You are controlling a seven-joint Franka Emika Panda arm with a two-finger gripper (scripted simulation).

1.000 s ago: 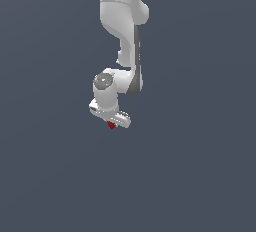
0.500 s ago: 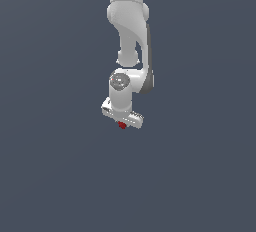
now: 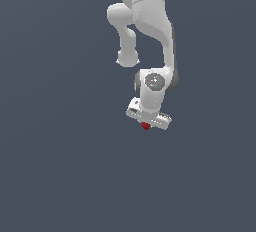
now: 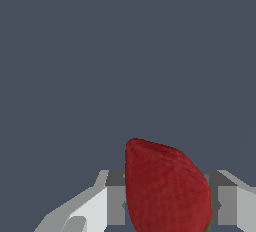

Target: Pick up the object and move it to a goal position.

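Against plain grey, end effector (image 3: 146,124) grips strawberry (image 4: 167,188).

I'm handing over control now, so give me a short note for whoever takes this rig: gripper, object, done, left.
Gripper: shut on the strawberry, the fingers pressing both its sides.
Strawberry: held under the hand, seen as a small red lump in the exterior view.
Done: the pick; it is in the grasp.
Left: carry it to the goal position and release. No goal marker shows in either view.
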